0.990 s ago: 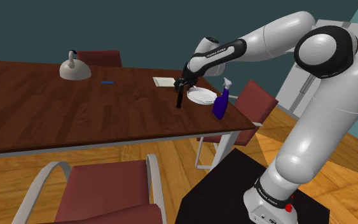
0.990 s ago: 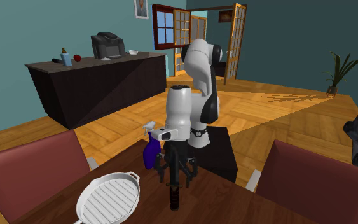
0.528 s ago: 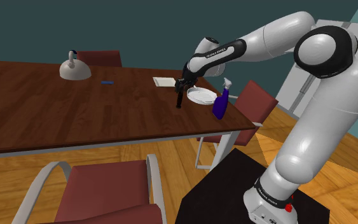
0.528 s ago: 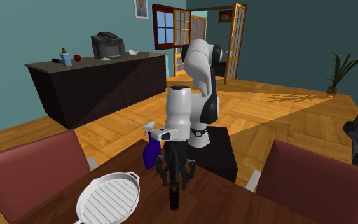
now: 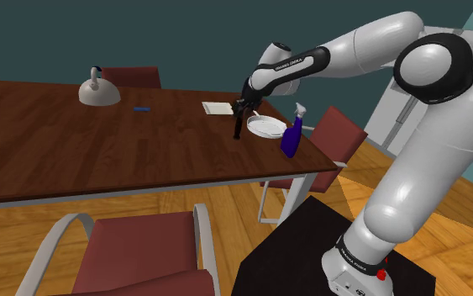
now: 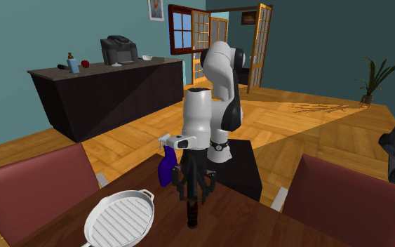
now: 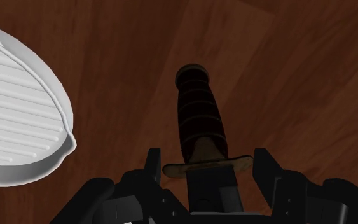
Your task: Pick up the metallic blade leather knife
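As the wrist view has it, the knife (image 7: pixel 199 121) hangs straight down from the gripper (image 7: pixel 207 165), with its dark ribbed handle toward the table (image 5: pixel 100 151). The tan guard sits level with the fingertips (image 7: pixel 153 162), one on each side of it, and the blade runs up between them. The jaws are pinching the guard at its two ends (with gaps between the fingers and the blade). We read the knife as upright in both exterior views. We cannot tell whether the pommel clears the wood or touches it.

For clearances, we see the white ribbed pan (image 5: pixel 265 126) just beside the knife on the shoulder view's right, apart from it. The blue spray bottle (image 5: pixel 291 136) stands past the pan, near the table's end edge. That edge and the front edge meet in a corner near the bottle. A white pad (image 5: pixel 218 108) lies on the table just behind the gripper.

On the shoulder view's left we have a long stretch of bare wood. The kettle (image 5: pixel 99 89) sits well apart at the far side. A red chair (image 5: pixel 339 134) stands off the table's end, beyond the bottle.
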Controlling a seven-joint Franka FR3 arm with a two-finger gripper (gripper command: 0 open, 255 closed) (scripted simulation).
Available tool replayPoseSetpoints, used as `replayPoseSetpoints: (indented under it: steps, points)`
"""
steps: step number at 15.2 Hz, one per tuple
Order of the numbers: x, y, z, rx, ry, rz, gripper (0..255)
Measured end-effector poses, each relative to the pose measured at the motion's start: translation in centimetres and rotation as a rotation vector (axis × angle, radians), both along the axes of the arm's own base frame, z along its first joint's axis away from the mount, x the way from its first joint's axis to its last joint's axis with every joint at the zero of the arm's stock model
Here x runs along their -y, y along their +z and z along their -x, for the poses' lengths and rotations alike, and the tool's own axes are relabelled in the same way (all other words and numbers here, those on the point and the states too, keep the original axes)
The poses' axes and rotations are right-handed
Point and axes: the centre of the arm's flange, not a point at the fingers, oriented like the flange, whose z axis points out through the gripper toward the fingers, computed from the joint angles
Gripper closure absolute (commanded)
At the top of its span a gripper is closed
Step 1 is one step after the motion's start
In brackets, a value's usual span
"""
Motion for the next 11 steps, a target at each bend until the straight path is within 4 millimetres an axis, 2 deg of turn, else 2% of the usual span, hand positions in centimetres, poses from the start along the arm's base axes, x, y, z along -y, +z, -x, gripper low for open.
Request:
replayPoseSetpoints:
  steps: [11]
  points:
    - [0.0, 5.5, 0.0, 0.000, 0.000, 0.000, 255]
